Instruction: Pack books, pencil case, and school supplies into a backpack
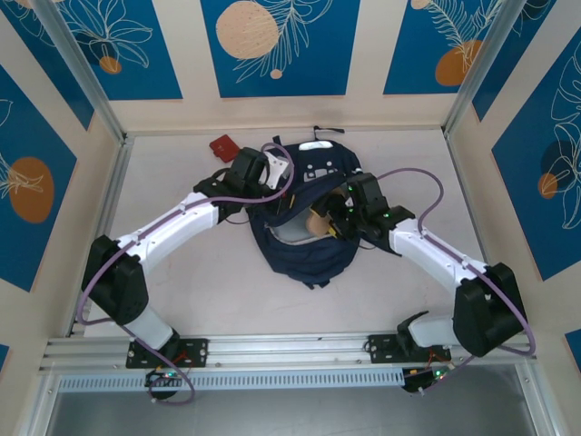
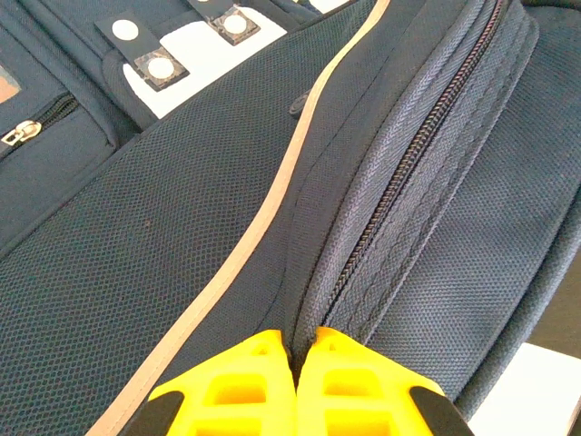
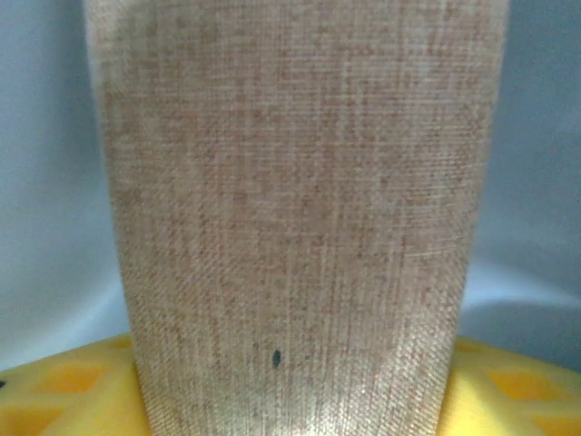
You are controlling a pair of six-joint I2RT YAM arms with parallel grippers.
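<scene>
The navy backpack [image 1: 304, 259] lies in the middle of the table with its mouth open. My left gripper [image 1: 275, 173] [image 2: 297, 350] is shut on a fold of backpack [image 2: 182, 236] fabric beside the zipper [image 2: 399, 173], at the bag's upper left. My right gripper [image 1: 330, 223] [image 3: 295, 400] reaches into the opening from the right. A tan woven pencil case [image 1: 317, 221] [image 3: 300, 209] stands between its yellow fingers [image 3: 64, 391] and touches both. Pale lining [image 3: 45, 182] shows behind the case. The books are out of view.
A small red object [image 1: 221, 145] lies at the back left of the table, beyond the left wrist. Metal frame posts and blue-patterned walls ring the table. An aluminium rail [image 1: 290, 350] runs along the near edge by the arm bases.
</scene>
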